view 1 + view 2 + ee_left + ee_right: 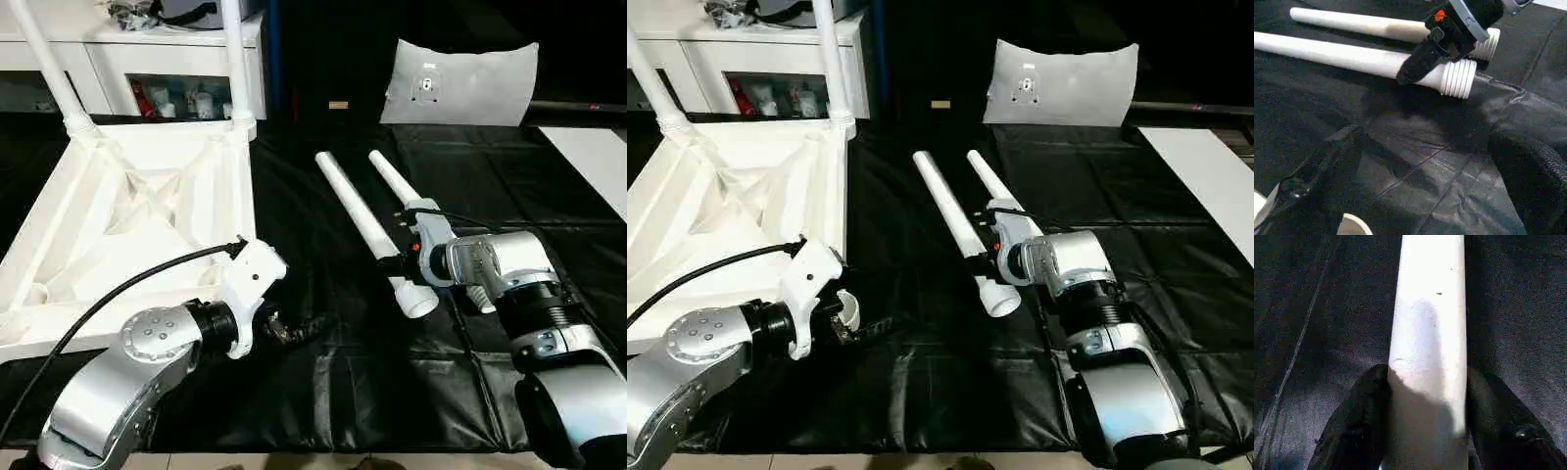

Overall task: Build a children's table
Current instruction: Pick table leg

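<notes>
Straddling the nearer loose leg (370,232), your right gripper (1427,431) has one finger on each side, closing around it. Its long axis runs away from you, beside the upturned table top (147,211). Your left gripper (844,323) hangs open near that top.

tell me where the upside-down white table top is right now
The upside-down white plastic table top lies on the black sheet at the robot's left, left of the two loose white legs, with two legs already standing in its far corners.

black floor mat (333,392), white cabinet (167,54), plastic bag (460,73)
</notes>
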Controlling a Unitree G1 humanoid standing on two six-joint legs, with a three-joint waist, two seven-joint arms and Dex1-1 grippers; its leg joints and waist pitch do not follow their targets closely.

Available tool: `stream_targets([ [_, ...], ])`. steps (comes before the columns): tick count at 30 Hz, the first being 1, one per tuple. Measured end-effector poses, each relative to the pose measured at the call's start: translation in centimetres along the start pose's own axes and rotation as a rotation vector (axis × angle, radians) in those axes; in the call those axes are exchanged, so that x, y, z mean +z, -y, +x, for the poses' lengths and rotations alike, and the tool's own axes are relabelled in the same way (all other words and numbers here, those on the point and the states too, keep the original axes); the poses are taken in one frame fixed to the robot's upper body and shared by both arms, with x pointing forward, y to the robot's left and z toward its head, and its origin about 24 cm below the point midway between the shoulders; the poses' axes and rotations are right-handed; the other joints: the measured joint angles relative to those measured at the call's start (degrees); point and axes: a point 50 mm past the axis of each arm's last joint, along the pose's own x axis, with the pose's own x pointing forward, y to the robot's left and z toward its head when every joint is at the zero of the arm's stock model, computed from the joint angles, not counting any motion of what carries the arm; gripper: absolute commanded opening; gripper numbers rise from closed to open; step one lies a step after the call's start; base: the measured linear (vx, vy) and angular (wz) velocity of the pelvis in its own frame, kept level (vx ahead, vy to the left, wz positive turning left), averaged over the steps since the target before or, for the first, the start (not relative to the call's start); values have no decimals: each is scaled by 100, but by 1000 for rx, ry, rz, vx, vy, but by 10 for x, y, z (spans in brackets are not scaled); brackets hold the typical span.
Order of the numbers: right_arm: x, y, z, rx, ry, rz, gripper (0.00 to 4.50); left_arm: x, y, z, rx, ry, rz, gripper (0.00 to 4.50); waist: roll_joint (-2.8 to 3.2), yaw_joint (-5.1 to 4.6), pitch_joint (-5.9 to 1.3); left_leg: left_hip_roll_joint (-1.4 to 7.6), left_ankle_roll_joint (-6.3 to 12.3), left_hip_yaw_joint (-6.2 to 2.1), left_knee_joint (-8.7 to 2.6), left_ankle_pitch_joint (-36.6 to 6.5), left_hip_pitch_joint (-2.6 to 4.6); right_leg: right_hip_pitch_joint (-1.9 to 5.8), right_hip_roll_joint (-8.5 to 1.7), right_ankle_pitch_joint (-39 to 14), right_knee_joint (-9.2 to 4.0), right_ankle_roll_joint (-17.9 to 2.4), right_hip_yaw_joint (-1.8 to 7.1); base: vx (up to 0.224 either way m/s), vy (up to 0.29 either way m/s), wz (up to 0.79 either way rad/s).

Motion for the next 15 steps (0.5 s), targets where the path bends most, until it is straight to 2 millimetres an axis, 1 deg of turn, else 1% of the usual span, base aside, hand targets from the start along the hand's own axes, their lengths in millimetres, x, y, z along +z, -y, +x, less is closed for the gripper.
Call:
stream_targets([
  [7,1,1,-1,6,21,-6,196,0,1,2,-9,0,8,450,-6,-1,3,6,-1,7,-1,0,-1,-1,0,0,0,0,0,0,0,0],
  [11,-2,1,-5,29,70,23,196,0,1,3,6,3,12,450,-6,2,4,7,-1,12,-10,1,-6,-6,1,-1,-5,1,0,0,0,0],
  [13,-3,2,-9,44,118,69,193,1,1,4,15,18,14,450,0,1,6,7,-3,15,-17,2,-11,-14,1,-1,-7,1,1,0,0,0],
  [15,3,-3,-14,93,244,138,190,4,-1,6,43,53,13,450,2,12,7,9,-8,19,-27,7,-13,-20,1,-1,-8,1,1,0,0,0],
])
